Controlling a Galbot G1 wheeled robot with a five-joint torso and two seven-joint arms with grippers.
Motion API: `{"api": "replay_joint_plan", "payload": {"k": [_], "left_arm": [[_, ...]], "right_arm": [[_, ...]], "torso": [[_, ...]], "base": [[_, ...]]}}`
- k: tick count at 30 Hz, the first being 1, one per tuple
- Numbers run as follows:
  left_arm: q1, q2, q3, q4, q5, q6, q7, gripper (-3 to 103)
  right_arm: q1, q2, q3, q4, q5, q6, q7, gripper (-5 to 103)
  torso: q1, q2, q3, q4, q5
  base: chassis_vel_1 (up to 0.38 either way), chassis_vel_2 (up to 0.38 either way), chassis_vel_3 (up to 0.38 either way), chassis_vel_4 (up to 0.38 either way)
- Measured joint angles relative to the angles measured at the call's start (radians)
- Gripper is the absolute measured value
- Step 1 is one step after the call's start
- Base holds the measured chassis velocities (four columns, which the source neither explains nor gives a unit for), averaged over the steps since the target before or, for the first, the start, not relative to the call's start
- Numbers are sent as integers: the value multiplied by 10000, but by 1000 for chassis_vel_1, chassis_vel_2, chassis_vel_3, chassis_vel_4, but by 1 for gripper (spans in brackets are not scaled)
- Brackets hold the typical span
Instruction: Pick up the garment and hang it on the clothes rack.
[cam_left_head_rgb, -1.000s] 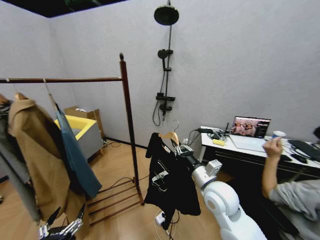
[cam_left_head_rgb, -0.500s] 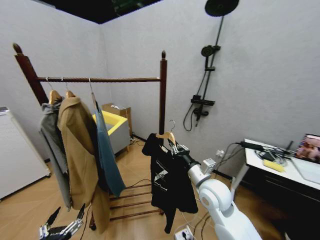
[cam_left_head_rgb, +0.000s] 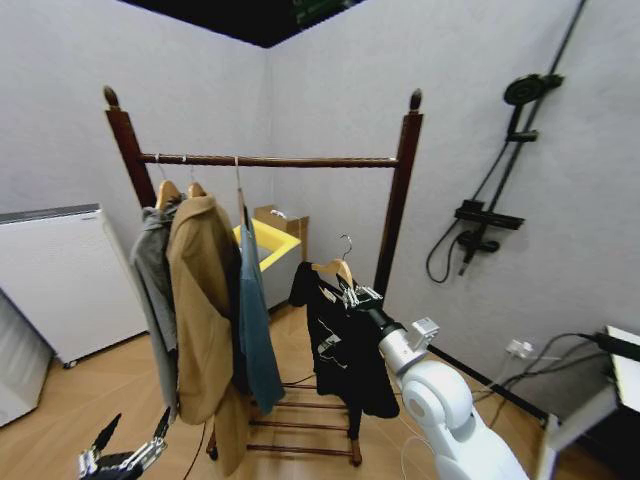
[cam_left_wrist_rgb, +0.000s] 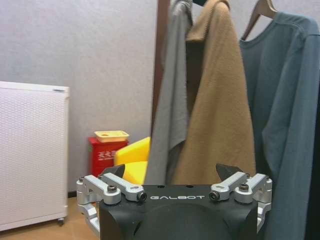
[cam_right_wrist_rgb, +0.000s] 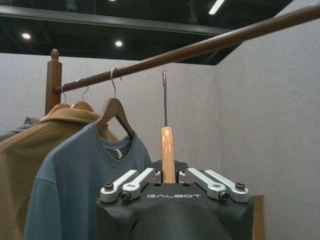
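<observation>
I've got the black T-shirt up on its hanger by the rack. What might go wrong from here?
1. The black T-shirt's metal hook sits below the dark wooden rail; raised too little, it may strike the rail instead of catching.
2. The teal-blue jacket hangs close beside the black short-sleeved T-shirt; the two could snag.
3. The right gripper pinches only the light wooden hanger, so the garment may swing.
</observation>
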Motion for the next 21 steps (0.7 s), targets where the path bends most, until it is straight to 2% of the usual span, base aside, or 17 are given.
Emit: {"api": "replay_joint_plan", "payload": {"k": [5, 6, 10, 12, 15, 17, 21], "left_arm": [[0, 0, 0, 0, 0, 0, -1, 100], [0, 0, 0, 0, 0, 0, -1, 100], [0, 0, 0, 0, 0, 0, 0, 100], [0, 0, 0, 0, 0, 0, 1, 100], [0, 0, 0, 0, 0, 0, 0, 100], [0, 0, 0, 0, 0, 0, 1, 100], [0, 1, 0, 0, 0, 0, 1, 100]], "right_arm": [[1107, -184, -185, -135, 193, -295, 314, 10], [1705, -168, -461, -324, 362, -401, 516, 10], [2225, -90, -721, -533, 495, -501, 696, 10], [3691, 94, -1491, -1414, 532, -945, 1159, 10], [3941, 72, -1629, -1613, 497, -1032, 1264, 10], [4777, -126, -1879, -2216, 455, -1343, 1518, 10], [5518, -389, -1995, -2617, 483, -1515, 1629, 10]], "torso": [[-4, 3, -2, 0, 0], [-4, 3, -1, 0, -2], [-2, 3, -1, 1, -3], [6, -2, 3, 1, 0], [7, -3, 3, 1, -2], [8, -3, 3, 1, -1], [6, -3, 3, -1, 0]], "base": [[134, 41, 10, 102], [0, 0, 0, 0], [0, 0, 0, 0], [0, 0, 0, 0], [0, 0, 0, 0], [0, 0, 0, 0], [0, 0, 0, 0]]}}
